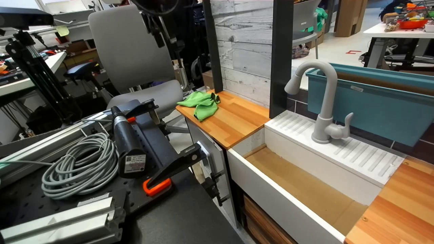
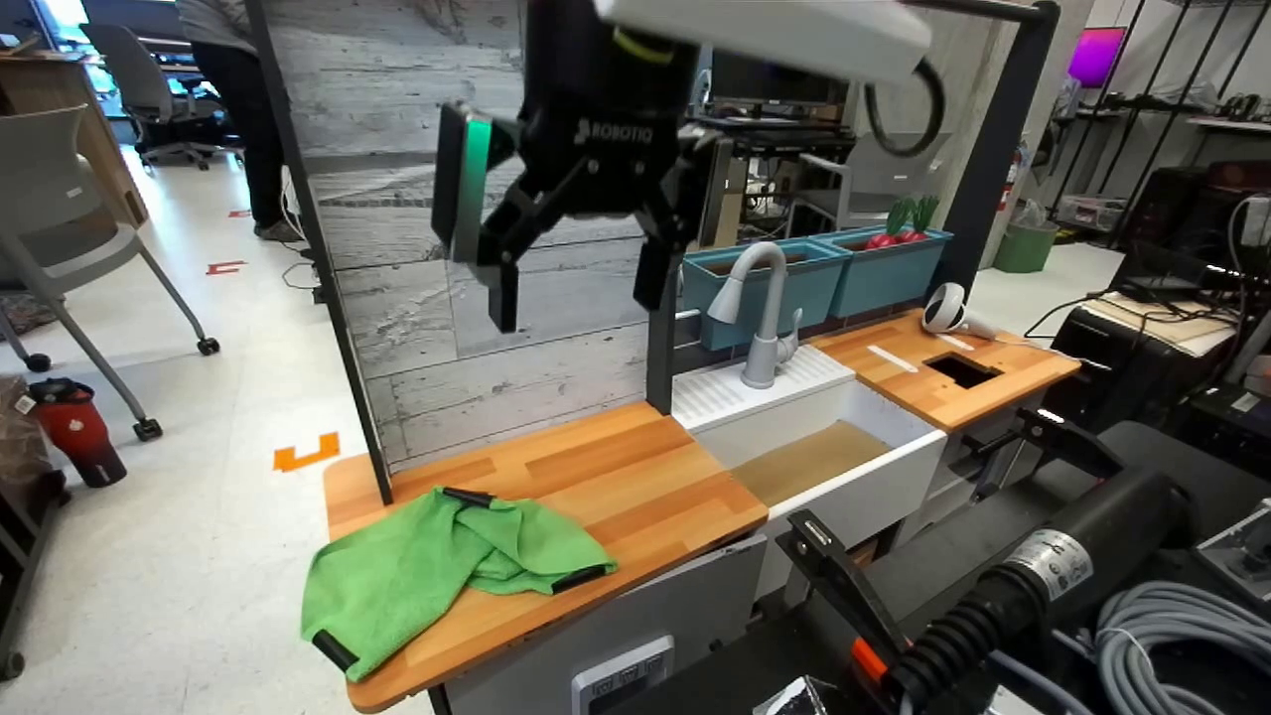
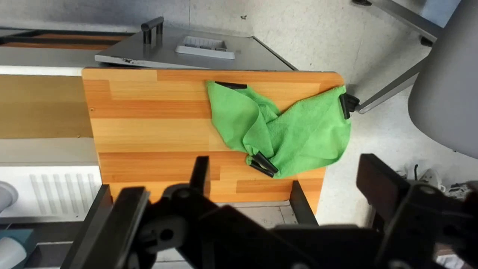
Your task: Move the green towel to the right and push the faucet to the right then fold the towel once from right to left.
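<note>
Wrist view: the towel (image 3: pixel 308 138) lay rumpled on the counter (image 3: pixel 149 130), one edge overhanging; the pincer (image 2: pixel 576 303) hung wide and empty above, presumably to straddle a fold; the faucet (image 2: pixel 766 333) stood near the counter.

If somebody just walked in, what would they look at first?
Probably the bright green towel, crumpled on the wooden counter and partly hanging over its end. Next, perhaps, the big black hand, open above the counter in an exterior view, and the curved grey faucet behind the sink.
</note>
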{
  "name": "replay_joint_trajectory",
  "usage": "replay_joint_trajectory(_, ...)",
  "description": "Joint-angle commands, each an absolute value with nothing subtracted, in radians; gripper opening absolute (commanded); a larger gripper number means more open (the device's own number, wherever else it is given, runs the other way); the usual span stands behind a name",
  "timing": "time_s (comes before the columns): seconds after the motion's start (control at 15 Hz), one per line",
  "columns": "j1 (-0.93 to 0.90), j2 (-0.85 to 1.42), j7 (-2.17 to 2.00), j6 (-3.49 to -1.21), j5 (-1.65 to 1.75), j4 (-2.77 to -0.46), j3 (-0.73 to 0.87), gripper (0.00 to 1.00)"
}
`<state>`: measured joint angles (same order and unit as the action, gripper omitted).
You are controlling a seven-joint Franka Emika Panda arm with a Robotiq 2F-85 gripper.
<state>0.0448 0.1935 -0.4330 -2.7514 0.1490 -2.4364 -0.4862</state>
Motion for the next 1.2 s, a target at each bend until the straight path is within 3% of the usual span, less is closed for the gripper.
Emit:
replay_joint_trajectory(0.0, -0.028, 0.452, -0.545, -2.777, 0.297, -2.257, -0.389, 1.0)
replay_joint_trajectory(0.07, -0.164, 0.493, -0.493, -2.776, 0.221, -2.211, -0.258, 1.0)
replay_joint_trajectory(0.13, -0.192, 0.554, -0.483, -2.759, 0.205, -2.156, -0.229, 1.0)
replay_joint_trajectory(0.2, -0.171, 0.42, -0.432, -2.759, 0.141, -2.276, -0.247, 1.0)
replay_joint_trajectory(1.13, -0.384, 0.564, -0.425, -2.698, 0.137, -2.147, -0.094, 1.0)
